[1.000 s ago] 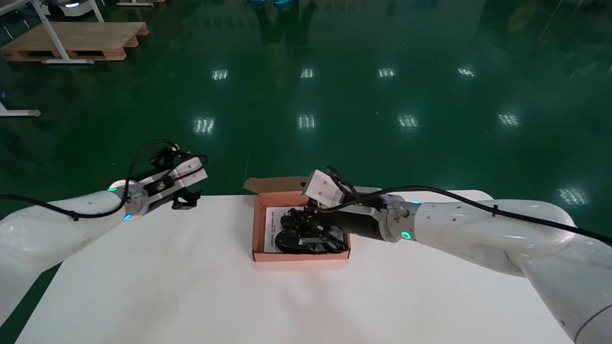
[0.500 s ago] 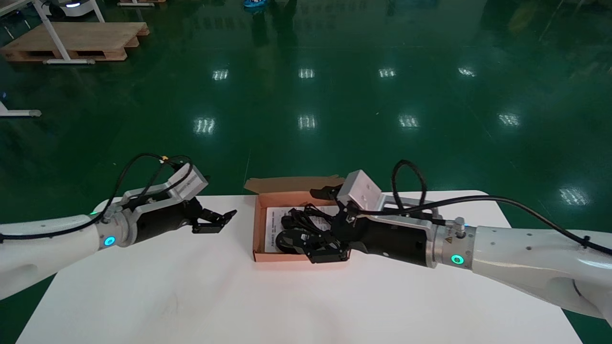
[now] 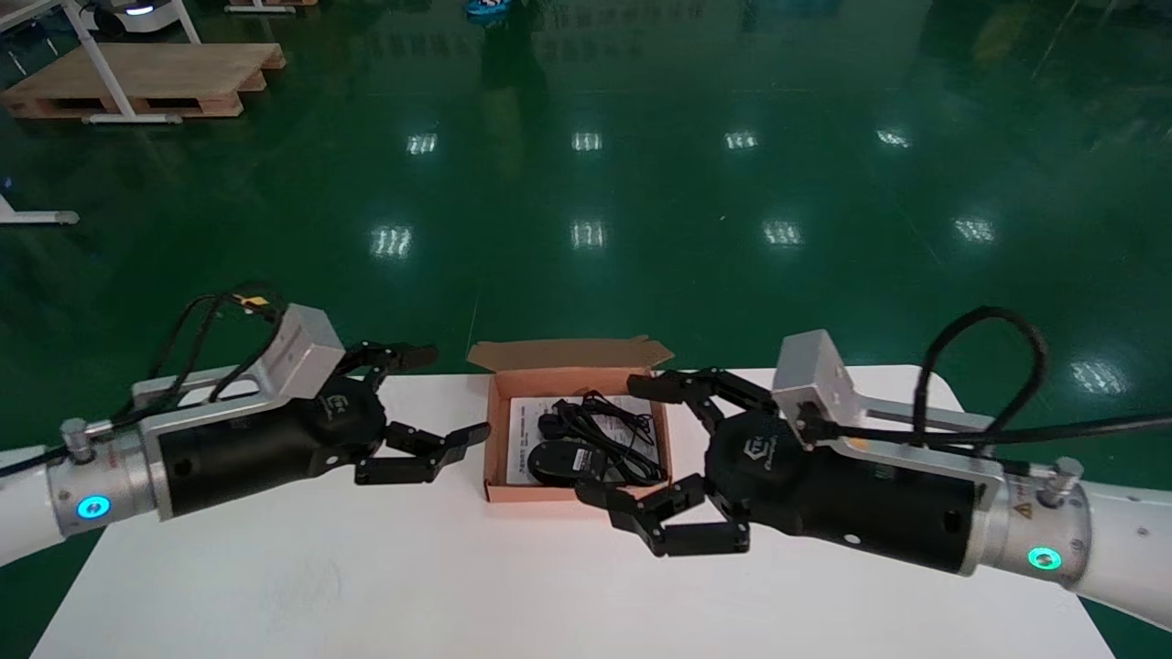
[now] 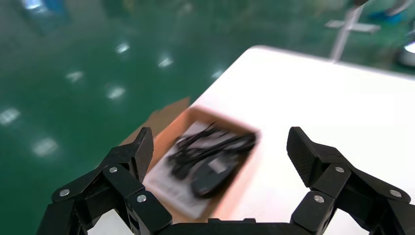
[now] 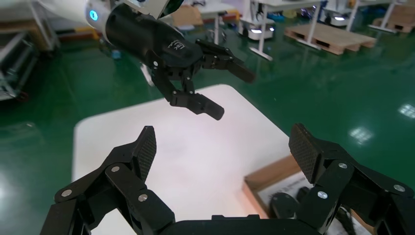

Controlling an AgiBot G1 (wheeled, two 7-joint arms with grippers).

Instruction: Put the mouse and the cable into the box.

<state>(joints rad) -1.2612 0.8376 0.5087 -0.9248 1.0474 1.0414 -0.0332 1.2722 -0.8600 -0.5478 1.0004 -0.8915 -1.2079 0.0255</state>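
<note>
Mouse [image 3: 554, 460] and cable [image 3: 604, 428] lie inside the box [image 3: 495, 439], both grippers empty.
You see left gripper [image 3: 453, 394] fingers spread wide just left of the box, right gripper [image 3: 612, 441] fingers spread wide at its right front corner; white table [image 3: 366, 567] below, glossy green floor [image 3: 641, 183] and wooden pallet [image 3: 137, 78] beyond; box open, flap up, leaflet [image 3: 522, 421] under mouse and cable.

L arm [image 3: 23, 540], R arm [image 3: 1131, 563]: white shell, silver collar, black wrist w/ logo, green ring light [image 3: 1037, 557]. Grey cam box [image 3: 815, 371] on each wrist, black cables [image 3: 984, 316]. L gripper [image 3: 455, 392], R gripper [image 3: 612, 439]: black fingers [image 5: 122, 169], silver screws [image 4: 137, 198], bumpy pads [image 5: 304, 151].
</note>
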